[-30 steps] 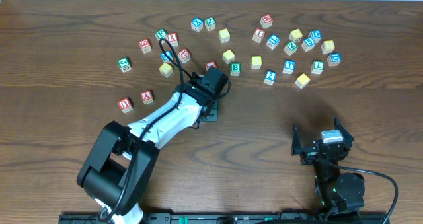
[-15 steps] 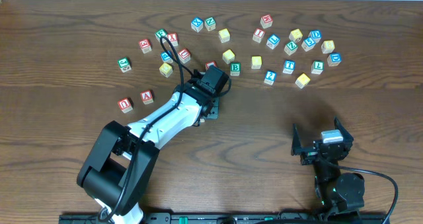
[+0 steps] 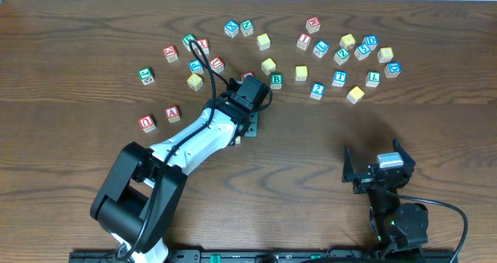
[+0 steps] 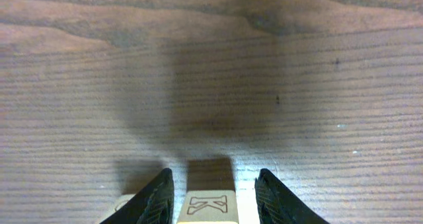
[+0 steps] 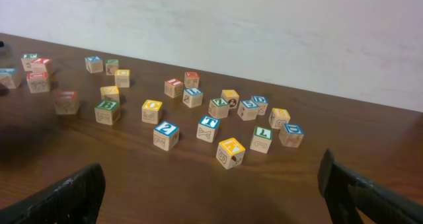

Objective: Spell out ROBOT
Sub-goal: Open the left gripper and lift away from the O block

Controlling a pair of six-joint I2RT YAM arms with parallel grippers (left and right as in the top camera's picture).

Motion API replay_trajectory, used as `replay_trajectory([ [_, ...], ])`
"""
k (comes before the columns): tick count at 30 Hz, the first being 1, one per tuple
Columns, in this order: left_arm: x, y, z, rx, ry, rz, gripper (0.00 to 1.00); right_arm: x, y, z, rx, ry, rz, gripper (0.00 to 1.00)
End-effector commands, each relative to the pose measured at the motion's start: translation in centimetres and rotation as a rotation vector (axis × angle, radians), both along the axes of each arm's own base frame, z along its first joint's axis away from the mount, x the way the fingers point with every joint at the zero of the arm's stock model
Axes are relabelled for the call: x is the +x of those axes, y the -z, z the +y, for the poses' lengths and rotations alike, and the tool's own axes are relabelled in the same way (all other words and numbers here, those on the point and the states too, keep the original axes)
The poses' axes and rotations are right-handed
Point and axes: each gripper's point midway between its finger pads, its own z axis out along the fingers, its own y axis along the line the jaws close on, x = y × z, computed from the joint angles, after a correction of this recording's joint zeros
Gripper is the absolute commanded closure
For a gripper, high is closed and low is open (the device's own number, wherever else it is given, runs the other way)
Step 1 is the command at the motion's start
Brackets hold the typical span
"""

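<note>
Left end effector (image 4: 213,178) is clamped on a wooden cube (image 4: 206,207), its outlined letter cut off by the frame's edge and unreadable; overhead, the arm (image 3: 198,135) hides it; right end effector (image 5: 210,174) stands wide apart; green B cube (image 3: 276,80) and blue T cube (image 3: 339,77) sit among the far scatter.

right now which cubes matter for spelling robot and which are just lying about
job: held cube in left gripper, B, T, probably yellow cube left of B, yellow cube right of B
lying about: 2, L, red A
</note>
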Motion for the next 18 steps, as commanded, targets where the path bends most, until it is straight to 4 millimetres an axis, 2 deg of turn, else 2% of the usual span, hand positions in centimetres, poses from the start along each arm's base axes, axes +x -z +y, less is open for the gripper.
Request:
replay_trajectory([
  [1,0.7,-0.2,0.4,0.040,0.026,-0.033,0.60,0.0,0.1,-0.2,-0.011,0.005,0.001,0.01],
  [10,2.4,-2.4,1.0,0.032,0.000,-0.105,0.60,0.0,0.1,-0.2,-0.011,0.005,0.001,0.01],
  [18,3.2,-7.4,2.4,0.007,0.020,-0.206,0.57,0.0,0.1,-0.2,-0.011,0.005,0.001,0.01],
])
